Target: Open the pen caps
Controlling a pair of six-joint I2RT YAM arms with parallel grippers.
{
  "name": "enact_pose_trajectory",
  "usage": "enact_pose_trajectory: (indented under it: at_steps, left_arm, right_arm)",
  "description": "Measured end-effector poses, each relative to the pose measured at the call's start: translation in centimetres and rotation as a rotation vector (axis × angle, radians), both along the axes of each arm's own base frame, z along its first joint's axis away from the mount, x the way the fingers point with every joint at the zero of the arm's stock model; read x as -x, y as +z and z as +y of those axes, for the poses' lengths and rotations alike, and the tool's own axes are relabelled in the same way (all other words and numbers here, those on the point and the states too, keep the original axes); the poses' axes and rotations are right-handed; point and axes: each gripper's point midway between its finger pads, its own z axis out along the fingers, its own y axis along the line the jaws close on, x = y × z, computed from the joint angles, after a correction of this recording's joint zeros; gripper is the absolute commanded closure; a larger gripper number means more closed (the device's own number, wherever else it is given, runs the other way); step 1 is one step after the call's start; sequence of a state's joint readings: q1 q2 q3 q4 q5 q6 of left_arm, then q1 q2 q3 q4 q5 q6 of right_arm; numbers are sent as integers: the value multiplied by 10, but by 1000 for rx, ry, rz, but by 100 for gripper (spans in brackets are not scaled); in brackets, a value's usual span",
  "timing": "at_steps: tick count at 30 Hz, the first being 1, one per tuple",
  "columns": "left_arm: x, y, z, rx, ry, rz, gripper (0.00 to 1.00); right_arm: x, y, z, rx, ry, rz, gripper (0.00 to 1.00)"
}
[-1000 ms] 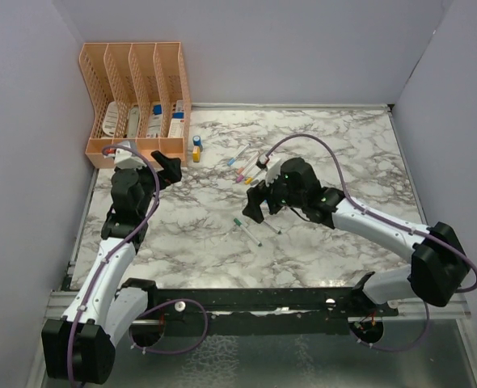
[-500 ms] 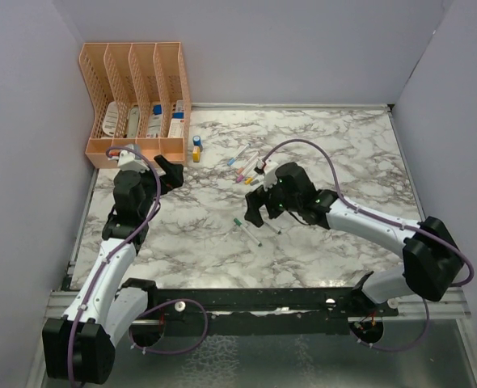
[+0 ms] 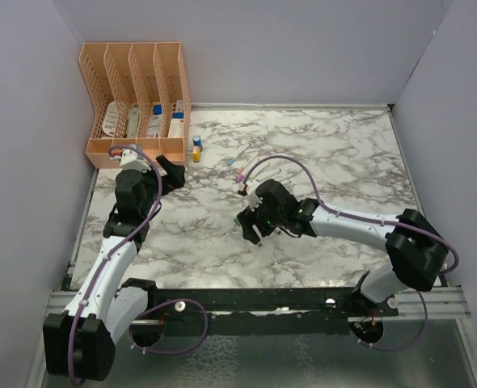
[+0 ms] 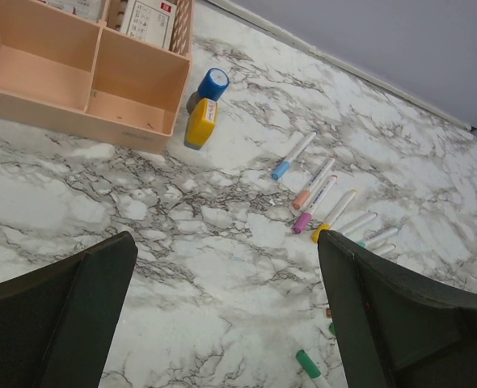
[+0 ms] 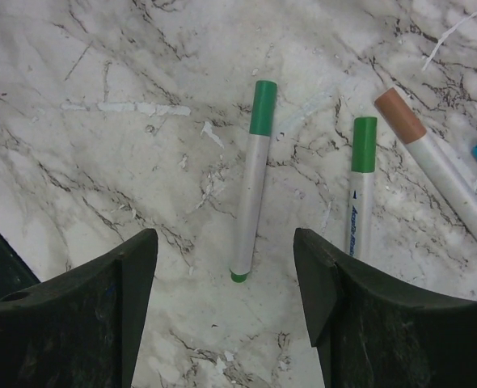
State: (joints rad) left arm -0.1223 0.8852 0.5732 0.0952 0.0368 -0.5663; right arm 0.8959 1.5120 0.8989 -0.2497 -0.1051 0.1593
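Observation:
The pen caps sit on thin white pens lying on the marble table. In the right wrist view a green cap [image 5: 263, 107] tops a pen [image 5: 251, 194] lying between my right gripper's [image 5: 225, 246] open jaws. A second green cap [image 5: 365, 144] and a brown cap [image 5: 399, 115] lie to its right. The right gripper [image 3: 251, 226] hangs low over these pens. My left gripper [image 4: 226, 242] is open and empty, above bare marble near the organizer. In its view blue [image 4: 280, 170], orange [image 4: 301, 199], pink [image 4: 302, 222] and yellow [image 4: 320, 234] caps lie in a row.
A peach mesh desk organizer [image 3: 133, 97] stands at the back left with boxes in its slots. A small blue item and a small yellow one stand beside it. Grey walls close in the table on three sides.
My right gripper has moved toward the near edge, coming down over the green-capped pens. The left arm has barely moved.

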Motion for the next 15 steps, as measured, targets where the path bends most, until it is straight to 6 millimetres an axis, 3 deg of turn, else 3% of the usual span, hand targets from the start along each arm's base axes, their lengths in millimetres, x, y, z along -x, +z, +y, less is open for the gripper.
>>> enact_pose_trajectory:
  at_steps: [4, 15]
  left_arm:
    - [0, -4, -2, -1, -5, 11, 2]
    - [1, -13, -2, -4, -5, 30, 2]
  right_arm:
    - [4, -12, 0, 29, 8, 23, 43]
    - [9, -48, -1, 135, 16, 54, 46]
